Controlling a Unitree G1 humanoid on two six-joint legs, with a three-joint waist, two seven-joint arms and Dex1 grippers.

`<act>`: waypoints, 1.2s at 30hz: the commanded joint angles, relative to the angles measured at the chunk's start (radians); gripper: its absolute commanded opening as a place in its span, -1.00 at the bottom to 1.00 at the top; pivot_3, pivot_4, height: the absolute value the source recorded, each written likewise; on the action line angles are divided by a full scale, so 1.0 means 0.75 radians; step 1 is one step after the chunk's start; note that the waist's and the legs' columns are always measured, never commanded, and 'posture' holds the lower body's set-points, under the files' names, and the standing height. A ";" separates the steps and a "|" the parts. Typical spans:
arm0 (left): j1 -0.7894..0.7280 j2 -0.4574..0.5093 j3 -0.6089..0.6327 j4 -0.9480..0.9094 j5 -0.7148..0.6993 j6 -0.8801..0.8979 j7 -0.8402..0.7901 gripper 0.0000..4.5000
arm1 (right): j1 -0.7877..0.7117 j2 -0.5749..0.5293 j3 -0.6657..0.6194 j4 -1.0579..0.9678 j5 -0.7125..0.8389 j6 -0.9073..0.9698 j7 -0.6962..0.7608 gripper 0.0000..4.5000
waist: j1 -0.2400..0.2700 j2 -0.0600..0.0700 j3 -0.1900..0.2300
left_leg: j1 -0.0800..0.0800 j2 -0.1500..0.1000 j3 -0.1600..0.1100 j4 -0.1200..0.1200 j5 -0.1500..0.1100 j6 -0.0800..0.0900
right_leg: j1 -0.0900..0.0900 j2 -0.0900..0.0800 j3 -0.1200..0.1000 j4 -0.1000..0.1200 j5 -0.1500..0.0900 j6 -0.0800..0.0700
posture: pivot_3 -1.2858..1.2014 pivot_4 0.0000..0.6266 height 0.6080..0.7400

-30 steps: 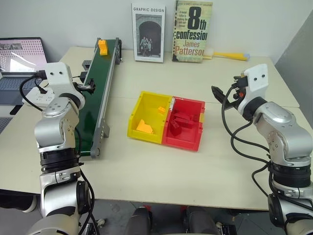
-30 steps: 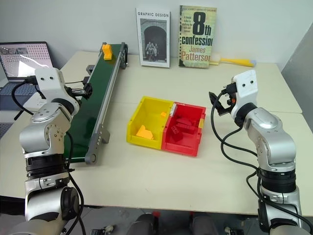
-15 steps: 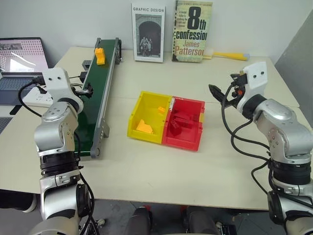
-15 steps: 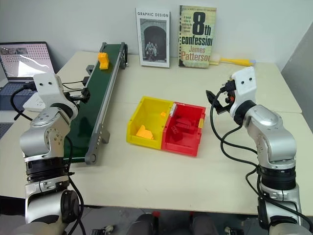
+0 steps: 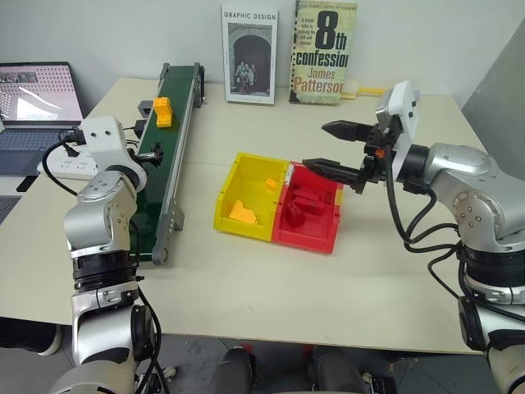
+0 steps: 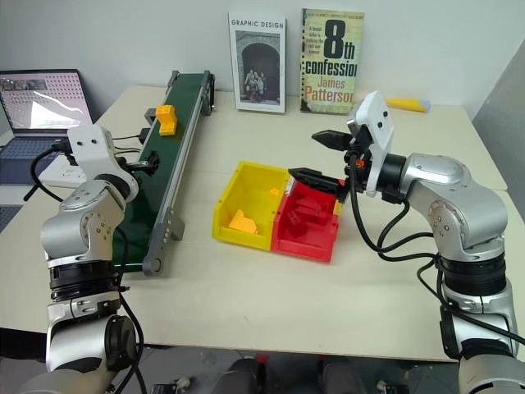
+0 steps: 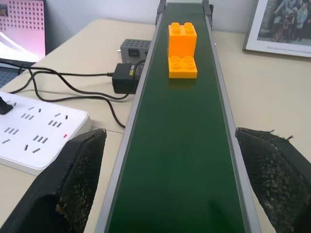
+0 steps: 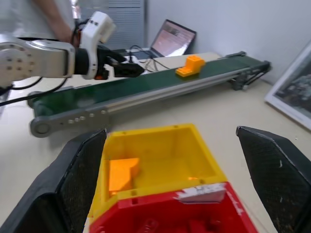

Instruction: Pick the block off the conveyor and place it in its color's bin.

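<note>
You were looking down at a pale beige table (image 5: 246, 287) set against a white wall. Nearest to you, two storage bins sat joined side by side near the middle of the table: the yellow bin (image 5: 250, 197) on your left and a red bin (image 5: 310, 209) on your right. The yellow bin held two yellow-orange pieces, a larger one toward its front and a small one toward its back. The red bin held several dark red bricks (image 5: 299, 205); their number could not be counted.

Your right gripper (image 5: 332, 148) hung above the red bin's far right corner, pointing toward your left, its two black fingers spread wide and holding nothing. Your left gripper (image 5: 154, 152) was level over the conveyor (image 5: 164, 164), its fingers spread wide, one to each side of the belt, and also empty.

The conveyor, one long dark green belt with silver rails, ran away from you along the left side of the table. The block (image 7: 182, 51), one yellow-orange brick, sat on the belt farther along than your left gripper, well apart from it, with nothing between them.

Left of the belt lay a white power strip (image 7: 34, 138), a black adapter (image 7: 127, 82) with its cables, and one open laptop (image 5: 37, 103). At the far edge two books (image 5: 287, 53) stood upright against the wall, with a yellow-handled tool (image 6: 406, 104) lying beside them.
</note>
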 commanded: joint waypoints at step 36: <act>-0.042 -0.002 0.000 0.021 -0.024 0.094 0.008 0.04 | -0.021 -0.053 -0.012 -0.126 0.089 0.048 -0.029 1.00 | 0.000 0.000 0.000 | 0.000 0.000 0.000 0.000 0.000 0.000 | 0.000 -0.005 0.000 0.000 0.000 0.000 | 0.03 -0.52 1.00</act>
